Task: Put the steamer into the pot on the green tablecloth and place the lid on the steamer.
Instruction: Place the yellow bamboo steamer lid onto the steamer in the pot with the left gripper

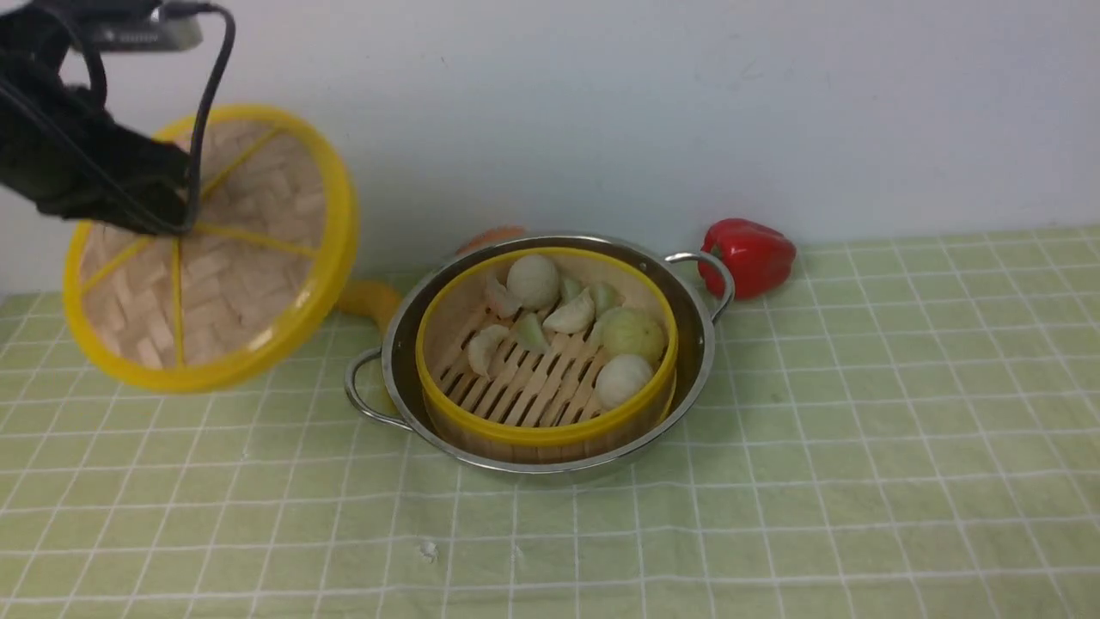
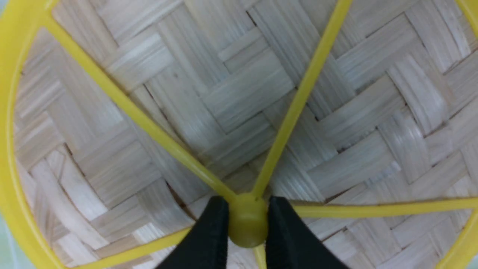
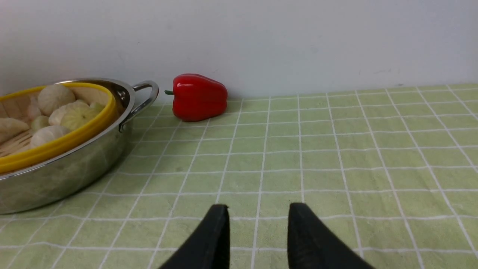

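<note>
Down at the near edge, the light green tablecloth with its white grid of squares (image 1: pixel 773 516) runs wide and a little rumpled, covering everything underfoot. Low over it hangs the right pincer (image 3: pixel 257 209), black fingers parted, nothing between them. Further in, middle of the cloth, one wide shiny stainless-steel pot (image 1: pixel 401 344) with two small loop handles. And sitting inside it is the one round bamboo steamer with the yellow rim (image 1: pixel 550 434), uncovered. Three round pale toy buns on its slatted floor, plus a cluster of crescent dumplings too jumbled to count. Off to the pot's left and up in the air, one flat woven-bamboo lid with yellow rim and spokes (image 1: pixel 258 258), tipped steeply. The left pincer (image 2: pixel 247 203) is clamped tight on its yellow centre knob (image 2: pixel 247 228). Behind the pot's right handle lies one glossy red bell pepper (image 1: pixel 752 255). An orange shape (image 1: pixel 494 236) and a yellow shape (image 1: pixel 369 301) peek out behind the pot, too hidden to name. At the back stands a plain white wall (image 1: pixel 601 103).
</note>
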Controlling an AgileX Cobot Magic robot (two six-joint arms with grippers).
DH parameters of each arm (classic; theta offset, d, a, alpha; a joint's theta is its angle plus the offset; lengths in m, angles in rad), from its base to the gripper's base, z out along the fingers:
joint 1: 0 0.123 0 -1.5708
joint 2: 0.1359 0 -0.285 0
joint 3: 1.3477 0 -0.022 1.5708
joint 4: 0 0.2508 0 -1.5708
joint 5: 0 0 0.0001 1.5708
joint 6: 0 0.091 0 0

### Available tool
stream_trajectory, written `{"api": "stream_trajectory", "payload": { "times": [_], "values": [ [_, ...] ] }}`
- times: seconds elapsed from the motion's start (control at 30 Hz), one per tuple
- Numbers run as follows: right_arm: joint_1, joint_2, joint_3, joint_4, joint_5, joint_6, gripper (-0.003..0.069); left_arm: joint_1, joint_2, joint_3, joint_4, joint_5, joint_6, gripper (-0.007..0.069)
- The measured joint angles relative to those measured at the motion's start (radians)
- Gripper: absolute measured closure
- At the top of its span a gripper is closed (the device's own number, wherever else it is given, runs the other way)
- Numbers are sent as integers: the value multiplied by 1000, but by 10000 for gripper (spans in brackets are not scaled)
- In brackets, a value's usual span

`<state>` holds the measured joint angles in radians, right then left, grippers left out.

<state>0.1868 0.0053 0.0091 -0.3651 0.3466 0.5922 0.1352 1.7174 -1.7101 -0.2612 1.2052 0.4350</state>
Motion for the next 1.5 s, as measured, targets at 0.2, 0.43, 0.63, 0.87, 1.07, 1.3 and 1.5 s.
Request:
{"api": "stream_trajectory", "payload": {
  "times": [0.2, 0.43, 0.63, 0.87, 1.07, 1.3, 1.5],
  "values": [
    [0, 0, 0, 0, 0, 0, 419, -223, 40, -120, 3, 5, 145, 505],
    [0, 0, 0, 0, 0, 0, 419, -492, 135, -135, 172, 2, 187, 505],
    [0, 0, 0, 0, 0, 0, 419, -592, 211, -136, 329, -89, 169, 505],
    [0, 0, 0, 0, 0, 0, 419, -595, 266, -136, 336, -166, 131, 505],
    [0, 0, 0, 0, 0, 0, 419, -595, 293, -136, 343, -147, 99, 505],
    [0, 0, 0, 0, 0, 0, 419, -595, 299, -136, 347, -143, 95, 505],
    [0, 0, 0, 0, 0, 0, 419, -595, 334, -136, 347, -141, 95, 505]
  ]
}}
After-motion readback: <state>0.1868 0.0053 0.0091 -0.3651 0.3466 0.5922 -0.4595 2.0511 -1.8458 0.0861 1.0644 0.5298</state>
